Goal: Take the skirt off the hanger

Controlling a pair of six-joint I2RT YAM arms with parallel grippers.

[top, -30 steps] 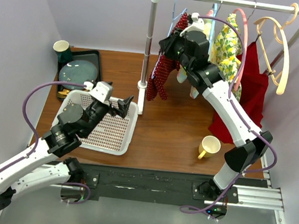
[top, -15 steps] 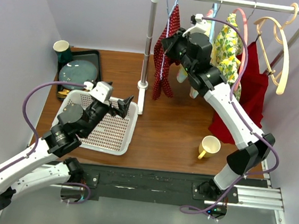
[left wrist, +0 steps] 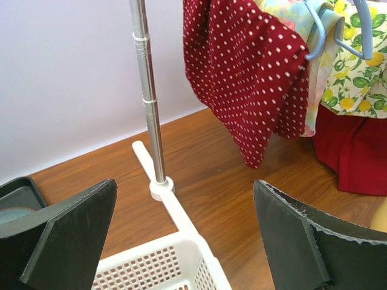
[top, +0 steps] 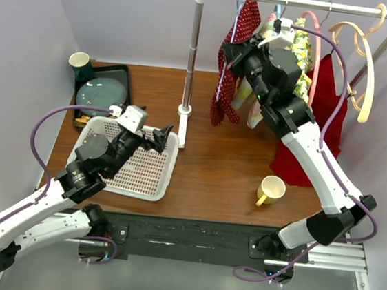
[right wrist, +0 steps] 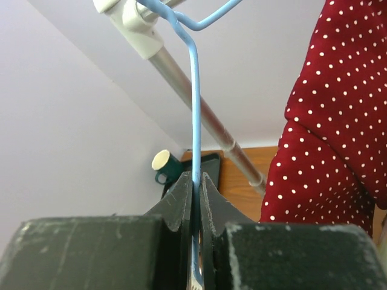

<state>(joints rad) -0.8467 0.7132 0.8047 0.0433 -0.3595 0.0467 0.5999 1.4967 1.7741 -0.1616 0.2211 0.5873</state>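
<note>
The red polka-dot skirt (top: 231, 66) hangs on a light blue hanger (right wrist: 195, 103) from the rail (top: 305, 2). It also shows in the left wrist view (left wrist: 248, 78) and the right wrist view (right wrist: 335, 145). My right gripper (top: 232, 55) is shut on the blue hanger's wire, partway down its side. My left gripper (top: 161, 136) is open and empty, above the right edge of the white basket (top: 139, 167), pointing toward the rack post (left wrist: 148, 103).
Other garments hang on the rail: a lemon-print one (top: 299, 52) and a plain red one (top: 324, 124), with empty pink and beige hangers (top: 358, 62). A yellow mug (top: 270, 190), a dark tray (top: 102, 90) and a green cup (top: 81, 64) sit on the table.
My right gripper has moved right along the rail with the hanger and skirt, and the skirt now hangs higher. The left arm has not moved.
</note>
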